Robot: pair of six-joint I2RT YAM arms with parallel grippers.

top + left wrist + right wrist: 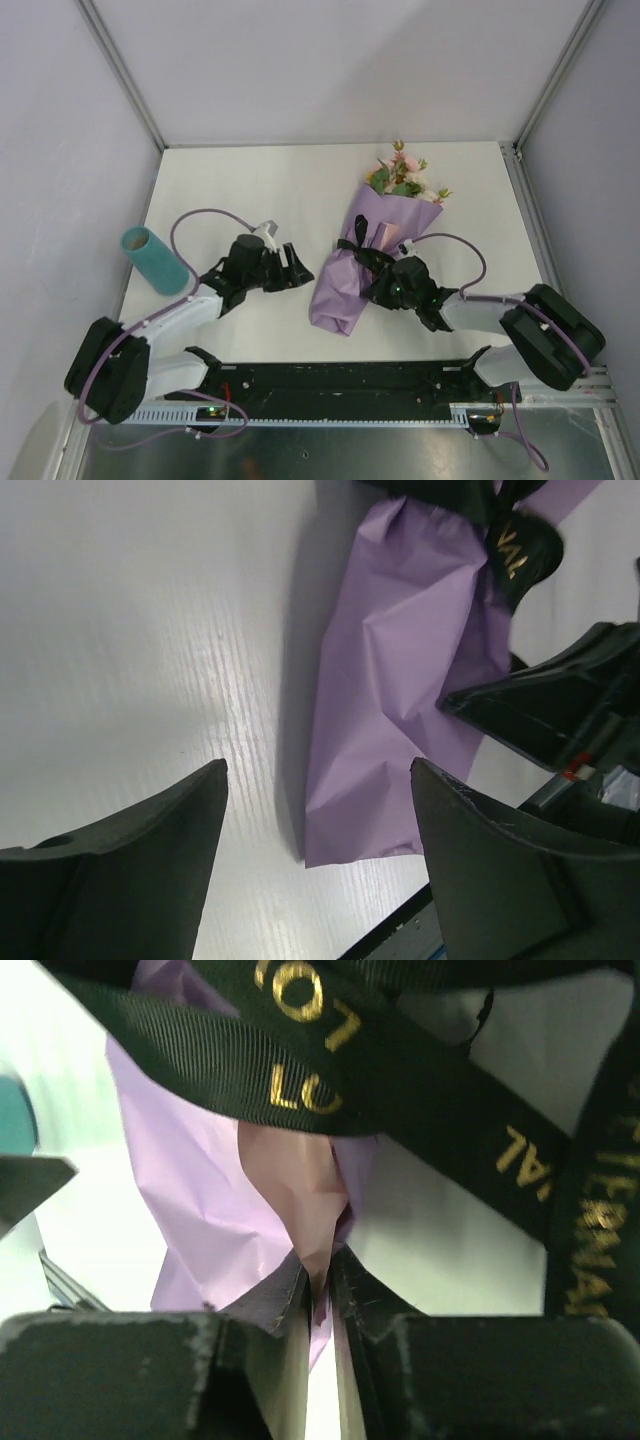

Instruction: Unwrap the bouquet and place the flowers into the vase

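Bouquet between tools — right tool clamped on it; left tool gaping, empty, just alongside.

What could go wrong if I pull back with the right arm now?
1. The right gripper is shut on a paper fold of the bouquet, not on its black ribbon. Pulling may tear the paper and leave the bow tied.
2. The left gripper stands open beside the bouquet without holding it, so the whole bundle may slide.
3. Ribbon loops hang across the right gripper and could snag.
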